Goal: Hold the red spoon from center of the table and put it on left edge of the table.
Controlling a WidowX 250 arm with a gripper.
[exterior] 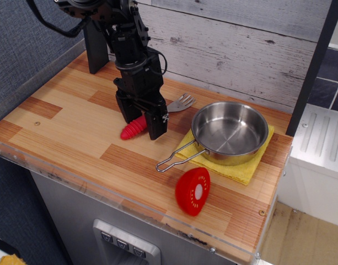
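The red spoon (pixel 133 128) lies on the wood-plank table (pixel 64 118) near its middle. Its ribbed red handle end shows at the lower left and its silver tined head (pixel 181 102) at the upper right. My black gripper (pixel 142 122) is down over the handle's middle, fingers straddling it, one on each side. The jaws stand apart around the handle; I cannot tell whether the pads touch it. The middle of the handle is hidden behind the fingers.
A steel pan (pixel 229 131) with a wire handle (pixel 174 159) sits on a yellow cloth (pixel 237 171) right of the spoon. A red round disc with white centre (pixel 193 191) lies near the front edge. A dark post (pixel 95 47) stands at the back left.
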